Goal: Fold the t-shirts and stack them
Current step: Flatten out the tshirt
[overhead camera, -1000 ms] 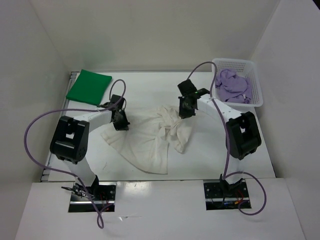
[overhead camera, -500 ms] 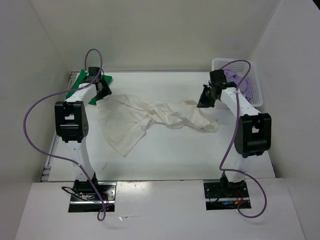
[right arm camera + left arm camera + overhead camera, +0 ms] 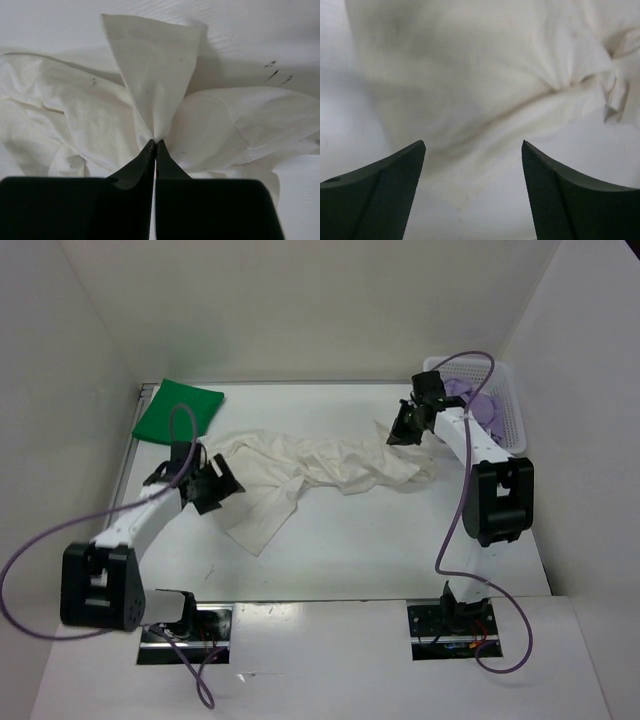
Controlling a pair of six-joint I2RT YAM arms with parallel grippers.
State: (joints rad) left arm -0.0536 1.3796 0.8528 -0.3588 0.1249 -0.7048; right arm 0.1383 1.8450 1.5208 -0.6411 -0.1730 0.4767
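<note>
The white-cream t-shirt (image 3: 310,468) lies stretched and crumpled across the middle of the table. My right gripper (image 3: 398,436) is shut on a pinch of its cloth (image 3: 155,95) at its right end, near the basket. Over the shirt's lower left part hovers my left gripper (image 3: 212,490), open with nothing between its fingers (image 3: 385,185); the cloth (image 3: 485,85) lies below and ahead of them. A folded green t-shirt (image 3: 178,412) rests flat at the back left corner. The purple t-shirt (image 3: 478,403) sits bunched in the basket.
A white lattice basket (image 3: 508,410) stands at the back right against the wall. White walls close in the table on three sides. Purple cables loop from both arms over the table's sides.
My left gripper has let go of the white shirt, opened, and swung from the green shirt toward the near left. The right gripper has drawn its end slightly further back.
</note>
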